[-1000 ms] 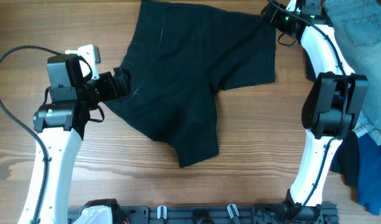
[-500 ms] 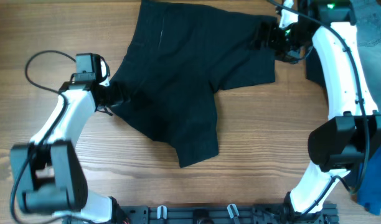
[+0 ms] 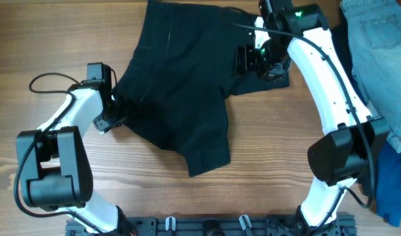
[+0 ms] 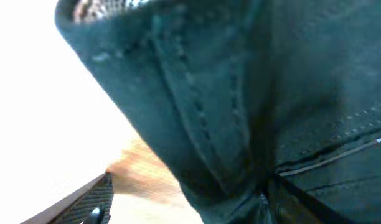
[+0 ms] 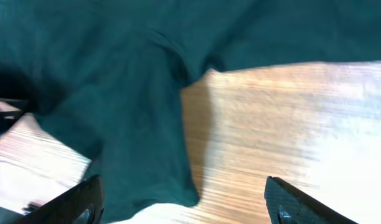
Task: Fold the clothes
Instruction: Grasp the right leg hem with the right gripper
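Note:
The black shorts (image 3: 187, 85) lie spread flat on the wooden table (image 3: 43, 39), waistband toward the upper left and two legs toward the right and bottom. My left gripper (image 3: 112, 111) is low at the shorts' left edge. In the left wrist view its fingers (image 4: 187, 199) are apart, with a fold of the shorts (image 4: 240, 93) between them and against the right finger. My right gripper (image 3: 248, 59) hovers over the shorts' right leg. In the right wrist view it is wide open and empty (image 5: 187, 202) above the shorts (image 5: 116, 93) and bare wood (image 5: 271, 124).
Light blue denim jeans (image 3: 377, 39) lie at the table's far right. A bright blue garment (image 3: 394, 187) sits at the lower right beside the right arm's base. A black rail (image 3: 207, 226) runs along the front edge.
My right arm has swung left from the shorts' top right corner to over the right leg. My left arm has changed pose, its gripper dropping far down along the shorts' left edge.

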`<action>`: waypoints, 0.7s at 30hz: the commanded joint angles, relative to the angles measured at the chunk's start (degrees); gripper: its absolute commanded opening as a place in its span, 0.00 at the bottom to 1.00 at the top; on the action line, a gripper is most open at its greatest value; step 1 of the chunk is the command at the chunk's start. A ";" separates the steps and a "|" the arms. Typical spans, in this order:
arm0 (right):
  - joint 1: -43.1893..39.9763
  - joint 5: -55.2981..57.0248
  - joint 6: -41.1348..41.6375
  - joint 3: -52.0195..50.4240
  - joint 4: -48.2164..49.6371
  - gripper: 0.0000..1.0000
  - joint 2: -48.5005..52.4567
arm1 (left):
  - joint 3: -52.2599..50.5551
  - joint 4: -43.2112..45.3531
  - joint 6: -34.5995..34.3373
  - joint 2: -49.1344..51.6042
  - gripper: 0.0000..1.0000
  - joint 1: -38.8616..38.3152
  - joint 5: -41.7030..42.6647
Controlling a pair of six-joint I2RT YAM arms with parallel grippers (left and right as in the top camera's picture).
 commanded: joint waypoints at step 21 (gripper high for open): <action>10.97 -20.37 -14.36 -38.60 26.03 0.80 -0.55 | -1.53 -4.79 -0.52 2.08 0.84 14.38 0.02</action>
